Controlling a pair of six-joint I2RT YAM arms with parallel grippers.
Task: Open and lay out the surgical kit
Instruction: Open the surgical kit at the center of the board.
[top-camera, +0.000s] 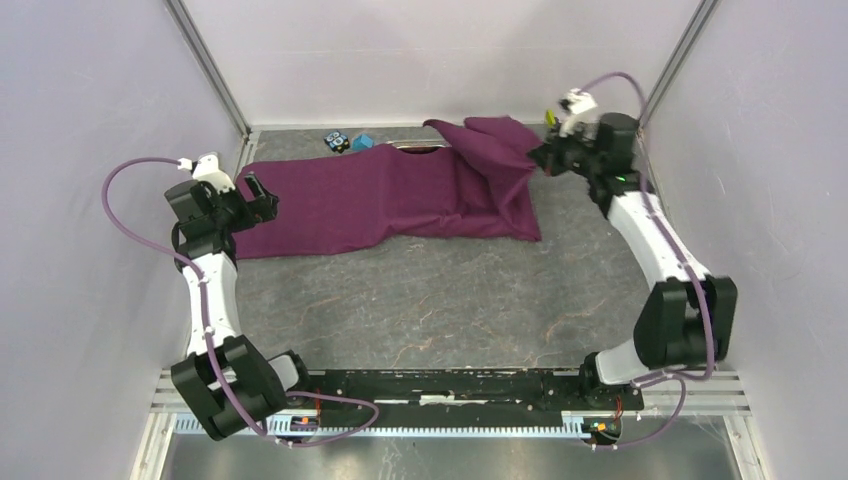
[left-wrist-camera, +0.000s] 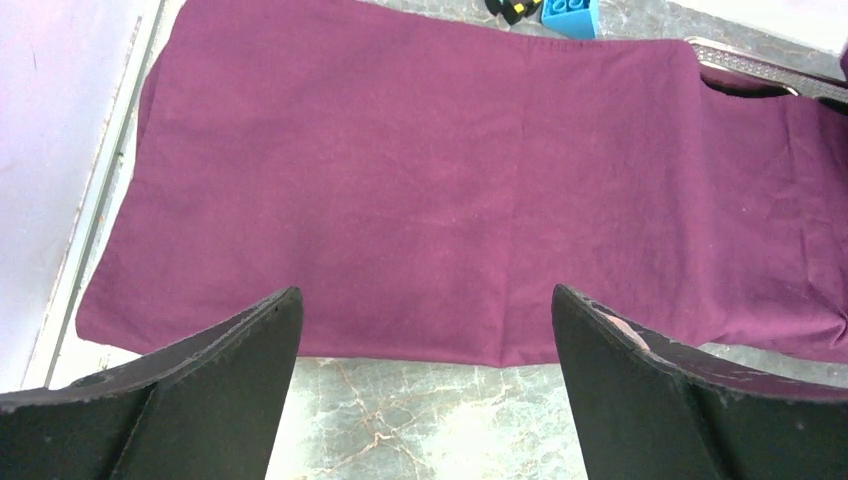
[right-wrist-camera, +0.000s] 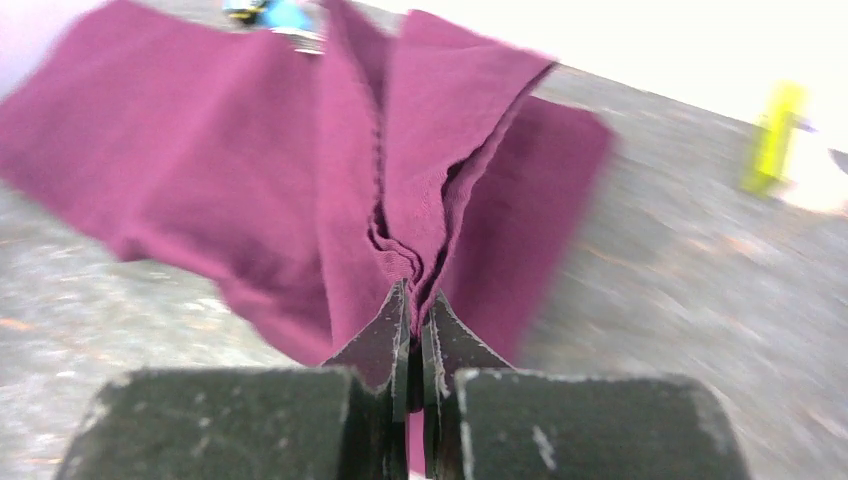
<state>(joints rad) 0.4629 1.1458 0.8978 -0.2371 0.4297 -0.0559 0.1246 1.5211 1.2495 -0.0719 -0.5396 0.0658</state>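
The purple cloth wrap (top-camera: 400, 195) lies across the back of the table, its left part spread flat (left-wrist-camera: 420, 190). A strip of the steel tray's rim (top-camera: 418, 148) shows at its far edge, also in the left wrist view (left-wrist-camera: 760, 70). My right gripper (top-camera: 540, 160) is shut on a bunched fold of the cloth (right-wrist-camera: 420, 200) and holds that right end lifted. My left gripper (top-camera: 262, 197) is open and empty, above the cloth's left end. Forceps, tweezers, packet and gauze are hidden.
A small blue block (top-camera: 362, 142) and a black-and-blue toy-like object (top-camera: 337, 141) sit behind the cloth near the back wall; the block also shows in the left wrist view (left-wrist-camera: 570, 15). A yellow-green object (right-wrist-camera: 775, 135) is at the right. Walls enclose three sides.
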